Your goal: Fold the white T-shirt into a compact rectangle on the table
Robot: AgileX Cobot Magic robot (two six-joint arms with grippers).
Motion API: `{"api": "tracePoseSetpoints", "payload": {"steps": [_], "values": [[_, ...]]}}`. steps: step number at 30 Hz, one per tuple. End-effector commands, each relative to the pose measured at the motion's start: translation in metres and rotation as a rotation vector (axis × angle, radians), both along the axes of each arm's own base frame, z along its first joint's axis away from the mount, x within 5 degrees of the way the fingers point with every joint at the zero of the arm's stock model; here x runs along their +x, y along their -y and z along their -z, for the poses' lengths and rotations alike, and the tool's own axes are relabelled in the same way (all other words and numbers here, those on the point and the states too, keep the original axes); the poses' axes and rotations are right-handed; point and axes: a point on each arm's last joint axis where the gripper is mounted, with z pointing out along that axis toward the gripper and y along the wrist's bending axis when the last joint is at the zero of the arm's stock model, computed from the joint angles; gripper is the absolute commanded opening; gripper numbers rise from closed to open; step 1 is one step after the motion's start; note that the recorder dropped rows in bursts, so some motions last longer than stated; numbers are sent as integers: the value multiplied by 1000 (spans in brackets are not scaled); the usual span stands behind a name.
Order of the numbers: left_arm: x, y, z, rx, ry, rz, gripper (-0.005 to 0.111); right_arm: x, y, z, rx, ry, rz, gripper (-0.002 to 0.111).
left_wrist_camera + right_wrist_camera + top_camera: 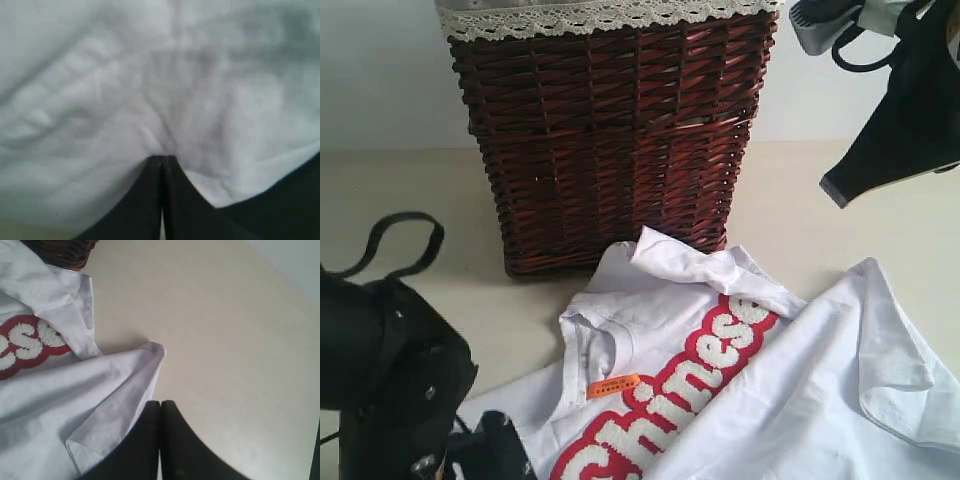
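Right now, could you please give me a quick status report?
Left gripper shut, pinching shirt. Right gripper shut, empty, above table. Shirt crumpled, unfolded. Basket right beside it.

White T-shirt (820, 380) crumpled, lettering up, on beige table (400, 180).

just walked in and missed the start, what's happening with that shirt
A two-armed robot is working on the white T-shirt, which lies crumpled and unfolded, lettering up, on the table in front of a dark wicker basket. The left gripper is down on the shirt, shut, and creases gathering at its tips suggest it pinches the fabric. The right gripper is also shut, raised well above the table with nothing visibly between its fingers. No fold is made yet.
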Motion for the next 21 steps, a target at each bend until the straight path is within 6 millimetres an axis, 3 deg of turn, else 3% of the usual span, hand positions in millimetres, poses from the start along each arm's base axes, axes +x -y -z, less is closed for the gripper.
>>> {"api": "tracePoseSetpoints", "payload": {"steps": [1, 8, 12, 14, 16, 18, 20, 21], "values": [[-32, -2, 6, 65, -61, 84, 0, -1, 1, -3, 7, 14, -12, 0], [-49, 10, -7, -17, -26, 179, 0, -2, -1, -2, 16, 1, -26, 0], [-39, 26, -41, -242, 132, 196, 0, -2, -1, -2, 18, 3, -27, 0], [-24, 36, -57, -417, 293, 151, 0, -2, -1, -2, 20, 6, -30, 0], [-5, 36, -46, -446, 375, 84, 0, -1, -1, -2, 21, 7, -31, 0], [10, 28, -32, -340, 392, 68, 12, -2, -1, -2, 25, 4, -30, 0], [23, 34, -39, -346, 487, 8, 39, -2, -1, -2, 26, 5, -31, 0], [29, 38, -43, -365, 527, -35, 60, -2, -1, -2, 26, 5, -31, 0]]}}
